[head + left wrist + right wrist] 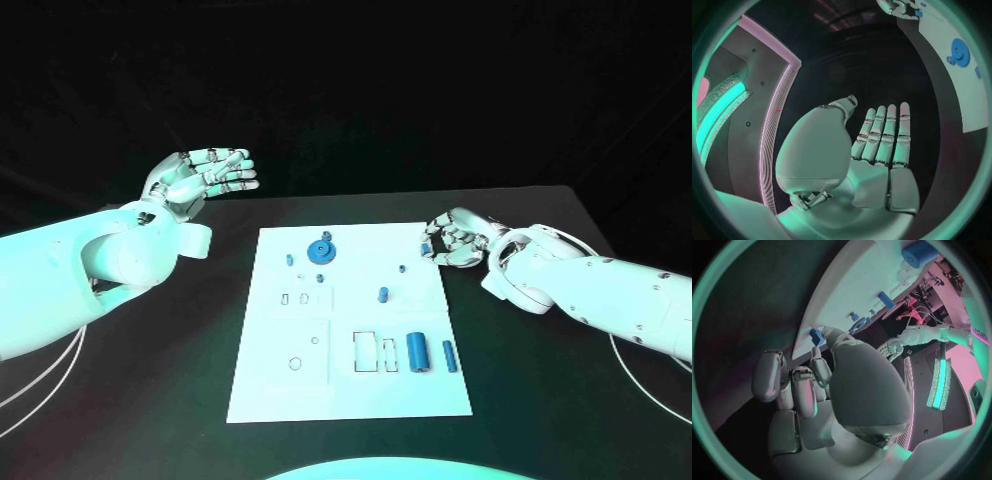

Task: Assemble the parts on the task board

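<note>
Now holding the left hand [209, 175] up beyond the far-left corner of the task board [274, 390], well apart from it and over the far edge of the black table [173, 400]. Keeping its fingers [891, 131] straight, side by side and released, grasping nothing, palm bare in the left wrist view.

Meanwhile hanging the right hand [454, 240] at the board's right edge, near the far-right corner, with its fingers [767, 375] curling inward toward the palm. Carrying, or perhaps only touching, a small blue part [816, 335] right at the thumb tip, just over the white surface; in the head view sitting at the fingertips on the side facing the board's middle. Not telling clearly whether pinching that piece or merely resting against it.

Leaving the other pieces lying apart from both hands:
- Blue disc [319, 251] sitting on the far half of the board, left of the right hand.
- Short blue peg [384, 294] lying near the board's middle.
- Thick blue cylinder [418, 350] and slim blue cylinder [450, 356] lying side by side in the near-right part, just beside two rectangular cut-outs.
</note>
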You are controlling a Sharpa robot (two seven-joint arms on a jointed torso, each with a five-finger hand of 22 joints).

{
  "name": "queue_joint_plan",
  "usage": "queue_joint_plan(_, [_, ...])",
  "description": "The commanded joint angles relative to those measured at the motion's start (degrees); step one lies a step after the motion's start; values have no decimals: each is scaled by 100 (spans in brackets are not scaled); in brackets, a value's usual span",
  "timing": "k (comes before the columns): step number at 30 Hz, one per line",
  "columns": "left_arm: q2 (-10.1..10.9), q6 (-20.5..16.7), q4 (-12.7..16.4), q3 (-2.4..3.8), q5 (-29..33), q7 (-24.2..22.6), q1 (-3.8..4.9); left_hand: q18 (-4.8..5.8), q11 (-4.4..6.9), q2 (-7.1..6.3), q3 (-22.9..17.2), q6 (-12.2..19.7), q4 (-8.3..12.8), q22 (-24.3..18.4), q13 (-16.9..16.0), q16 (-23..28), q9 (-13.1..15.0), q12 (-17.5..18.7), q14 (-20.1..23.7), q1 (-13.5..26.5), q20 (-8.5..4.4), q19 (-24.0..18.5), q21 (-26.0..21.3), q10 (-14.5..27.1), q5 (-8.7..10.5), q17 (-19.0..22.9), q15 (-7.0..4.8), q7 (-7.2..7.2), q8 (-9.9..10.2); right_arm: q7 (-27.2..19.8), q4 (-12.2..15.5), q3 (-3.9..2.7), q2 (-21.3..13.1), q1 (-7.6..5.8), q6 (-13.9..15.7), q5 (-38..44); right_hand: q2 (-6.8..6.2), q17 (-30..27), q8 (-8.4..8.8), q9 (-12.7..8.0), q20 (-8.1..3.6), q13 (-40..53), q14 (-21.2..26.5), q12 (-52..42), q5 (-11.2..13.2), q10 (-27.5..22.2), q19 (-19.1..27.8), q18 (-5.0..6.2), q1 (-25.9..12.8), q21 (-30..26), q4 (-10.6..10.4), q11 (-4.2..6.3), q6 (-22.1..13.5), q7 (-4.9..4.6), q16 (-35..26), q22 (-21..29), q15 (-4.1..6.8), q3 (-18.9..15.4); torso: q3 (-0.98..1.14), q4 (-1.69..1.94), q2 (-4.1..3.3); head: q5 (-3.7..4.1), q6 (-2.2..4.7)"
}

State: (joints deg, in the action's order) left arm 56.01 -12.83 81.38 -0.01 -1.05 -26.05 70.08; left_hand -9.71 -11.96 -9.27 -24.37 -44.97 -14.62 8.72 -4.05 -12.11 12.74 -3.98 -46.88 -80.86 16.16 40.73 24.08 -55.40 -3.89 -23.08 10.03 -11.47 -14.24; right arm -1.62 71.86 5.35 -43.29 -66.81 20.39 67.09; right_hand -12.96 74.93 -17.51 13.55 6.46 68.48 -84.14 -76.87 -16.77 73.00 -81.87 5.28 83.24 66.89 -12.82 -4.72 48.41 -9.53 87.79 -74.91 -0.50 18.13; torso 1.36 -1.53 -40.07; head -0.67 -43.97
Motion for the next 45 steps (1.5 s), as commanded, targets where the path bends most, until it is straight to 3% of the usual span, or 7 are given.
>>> queue_joint_plan(1, [-13, 105, -1, 6, -22, -54, 3, -69, 2, 39, -15, 51, 29, -11, 10, 32, 9, 17, 41, 17, 14, -34, -36, 51, 31, 10, 8, -321, 26, -19, -12, 0, 30, 9, -112, 55, 57, 982, -26, 0, 1, 18, -450, -33, -29, 67, -37, -122, -25, 42, -16, 1, 54, 0, 38, -923, -5, 23, 1, -10, 5, -10, -5])
queue_joint_plan(8, [-17, 107, -4, 6, -22, -54, 3, -69, 0, 41, -16, 53, 31, -14, 10, 38, 9, 17, 43, 15, 14, -32, -39, 53, 32, 12, 9, -323, 27, -5, -63, 1, 78, 20, -143, 74, 88, 1034, -30, -4, -7, 99, -466, -85, -42, 131, -64, -135, -19, 118, -26, 11, 93, 10, 58, -952, 3, 68, -1, 2, 3, -4, -8])
queue_joint_plan(16, [-10, 104, -6, 6, -22, -50, 3, -69, 0, 41, -16, 53, 31, -14, 10, 38, 9, 17, 43, 15, 14, -32, -39, 53, 32, 12, 9, -323, 27, 20, -90, 1, 81, 28, -176, 90, 120, 1066, -58, -1, -21, 165, -475, -128, -43, 184, -92, -147, -9, 196, -28, 32, 180, 35, 71, -984, 20, 130, 2, -9, 0, -9, -16])
queue_joint_plan(30, [-10, 114, -15, 6, -22, -39, 3, -69, 0, 41, -16, 53, 31, -14, 10, 38, 9, 17, 43, 15, 14, -32, -39, 53, 32, 12, 9, -323, 27, 33, -116, 1, 74, 32, -231, 88, 97, 1080, -55, -4, -25, 165, -479, -127, -29, 183, -101, -151, -13, 221, -24, 36, 186, 39, 76, -993, 25, 134, 7, -10, 1, 18, -16])
queue_joint_plan(36, [-13, 119, -20, 6, -22, -33, 3, -69, -4, 46, -21, 56, 35, -26, 10, 61, 11, 15, 46, 12, 16, -24, -51, 58, 32, 21, 14, -329, 28, 30, -90, 1, 79, 32, -127, 10, 212, 1188, -195, 38, -67, 281, -510, -192, 74, 296, -163, -177, -94, 389, -93, 105, 446, 121, 114, -1047, 79, 225, 7, -12, -1, 28, -16])
queue_joint_plan(40, [-20, 122, -33, 6, -22, -33, 3, -69, -4, 46, -21, 56, 35, -26, 10, 61, 11, 15, 46, 12, 16, -24, -51, 58, 32, 21, 14, -329, 28, 58, -82, 1, 83, 32, 16, -12, 336, 1201, -366, 104, -135, 508, -513, -315, 62, 497, -213, -197, -60, 515, -66, 203, 649, 232, 117, -1078, 162, 364, 6, -7, 2, 38, -28])
queue_joint_plan(45, [-24, 121, -42, 6, -23, -32, 3, -69, -4, 46, -21, 56, 35, -26, 10, 61, 11, 15, 46, 12, 16, -24, -51, 58, 32, 21, 14, -329, 28, 168, -82, 1, 85, 32, 262, -19, 337, 1209, -563, 193, -201, 645, -516, -380, 72, 615, -226, -202, -164, 545, -90, 288, 780, 334, 117, -1083, 235, 437, 2, -6, 4, 45, -39])
